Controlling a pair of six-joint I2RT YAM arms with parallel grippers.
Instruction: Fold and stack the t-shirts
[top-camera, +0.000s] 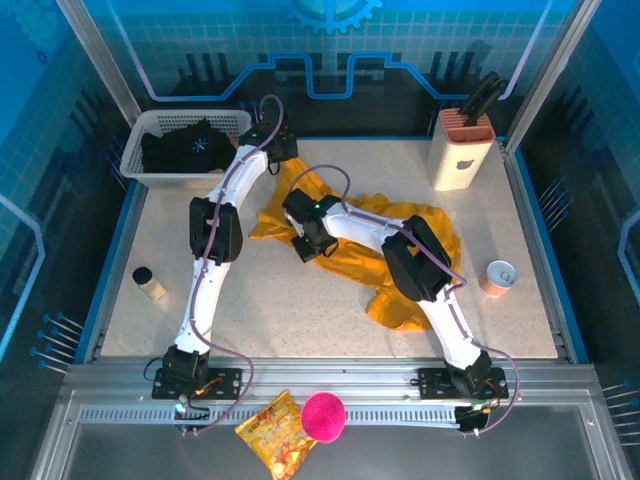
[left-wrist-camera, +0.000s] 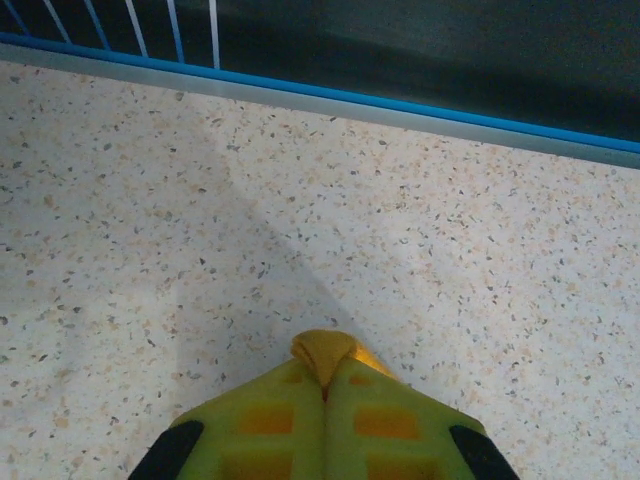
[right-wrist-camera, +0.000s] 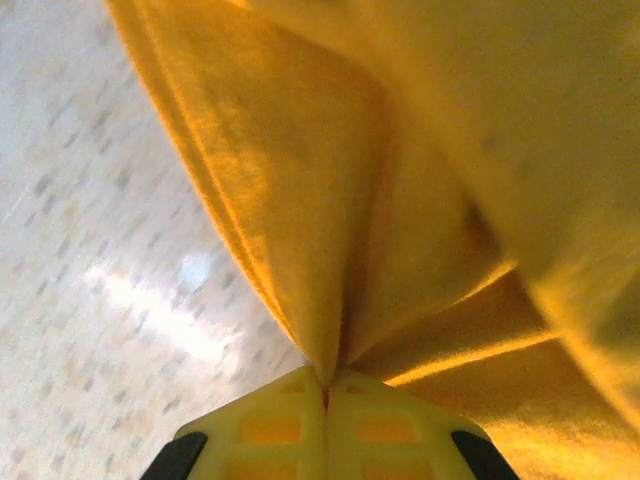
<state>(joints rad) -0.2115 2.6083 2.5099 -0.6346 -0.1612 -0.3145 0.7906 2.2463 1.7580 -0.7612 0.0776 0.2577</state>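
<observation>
Lying in the basket at the far left is the black t-shirt. The left gripper is pressed together on a mere tip of the mustard t-shirt, which is crumpled mid-tabletop. The right gripper pinches a fold further right. Pulling the two apart would likely tug that thin tip free, or drag the bunched cloth under the right arm.

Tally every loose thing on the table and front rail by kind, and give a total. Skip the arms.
T-shirts: 2, the mustard-orange tee and the black tee
Basket: 1
Knife block: 1
Cups: 2
Small jar: 1
Snack bag: 1
Total: 8
</observation>
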